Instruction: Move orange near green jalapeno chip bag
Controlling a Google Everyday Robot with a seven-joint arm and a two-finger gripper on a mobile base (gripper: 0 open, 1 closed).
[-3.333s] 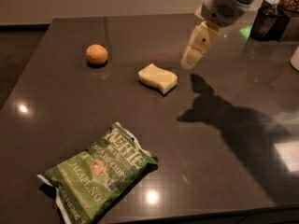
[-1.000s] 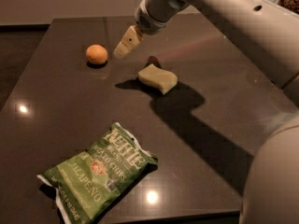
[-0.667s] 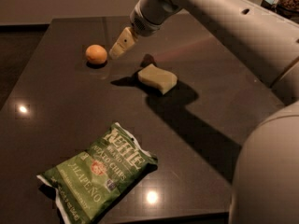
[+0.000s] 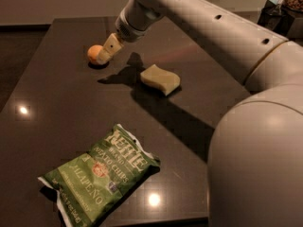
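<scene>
The orange is a small round fruit at the far left of the dark table. My gripper reaches down from the upper right and its pale tip sits right against the orange's right side, partly covering it. The green jalapeno chip bag lies flat near the table's front edge, well away from the orange.
A pale yellow wavy-edged sponge lies right of the gripper, mid-table. My white arm spans the right side of the view and its large body fills the lower right. Dark objects stand at the far right corner.
My gripper has moved left and down across the table, from near the sponge to the orange's right side. The orange, sponge and bag have not moved.
</scene>
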